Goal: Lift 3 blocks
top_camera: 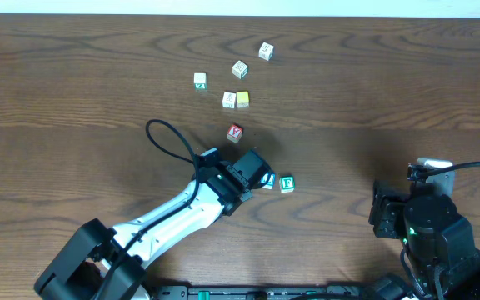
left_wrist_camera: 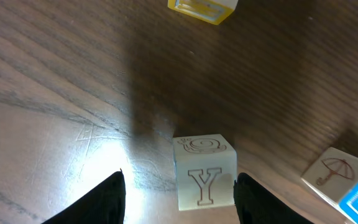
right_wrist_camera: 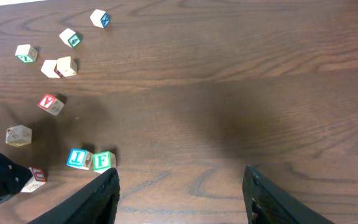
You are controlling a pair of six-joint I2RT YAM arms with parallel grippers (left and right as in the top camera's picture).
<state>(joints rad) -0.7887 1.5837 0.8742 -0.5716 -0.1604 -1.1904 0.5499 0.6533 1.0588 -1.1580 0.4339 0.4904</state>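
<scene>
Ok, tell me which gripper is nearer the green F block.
Left. The left gripper sits just beside the green F block, with only the blue-lettered block between them. The right gripper hangs well off to the block's other side, open and holding nothing.

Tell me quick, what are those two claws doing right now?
Left gripper: open, with the cream block between its fingers, not clamped on it.
Right gripper: open, holding nothing.
</scene>
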